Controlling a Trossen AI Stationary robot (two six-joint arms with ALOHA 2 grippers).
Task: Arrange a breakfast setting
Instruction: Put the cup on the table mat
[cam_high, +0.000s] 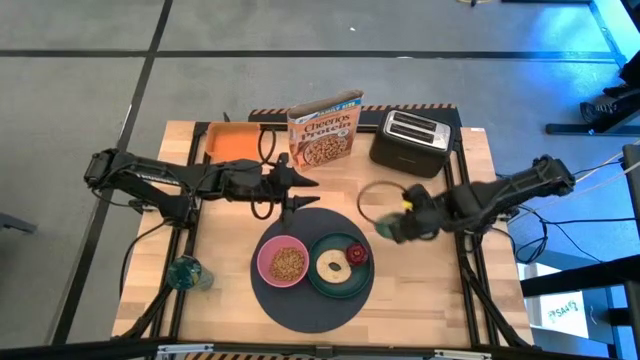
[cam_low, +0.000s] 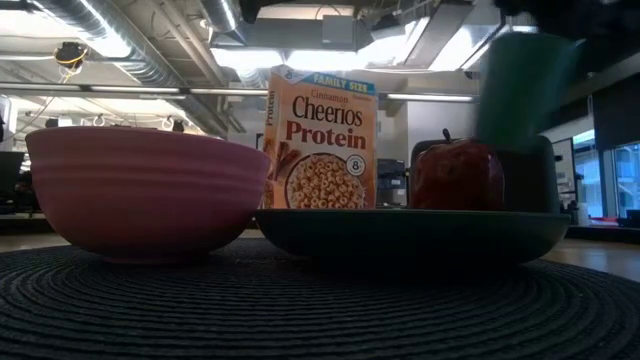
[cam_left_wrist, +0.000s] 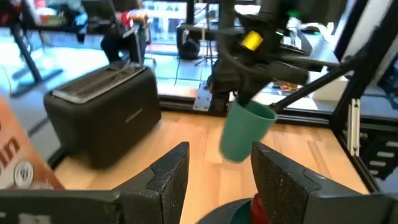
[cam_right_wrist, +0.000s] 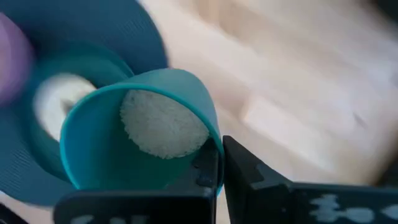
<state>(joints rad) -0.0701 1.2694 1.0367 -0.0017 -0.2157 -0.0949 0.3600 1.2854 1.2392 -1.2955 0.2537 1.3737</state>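
High view: right gripper (cam_high: 392, 228) just right of dark green plate (cam_high: 340, 265), carrying blurred pale-green cup (cam_high: 386, 226) above table (cam_high: 420, 290); left gripper (cam_high: 306, 194) idle, far of round mat (cam_high: 310, 300).
Left wrist: left fingers (cam_left_wrist: 169, 177) spread apart, empty.
Right wrist: fingers (cam_right_wrist: 245, 180) pinching cup rim.

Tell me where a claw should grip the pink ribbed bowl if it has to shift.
Pinch the rim of the pink ribbed bowl on its left edge, coming straight down. It sits upright on the round dark grey mat holding cereal, and the dark green plate crowds its right side.
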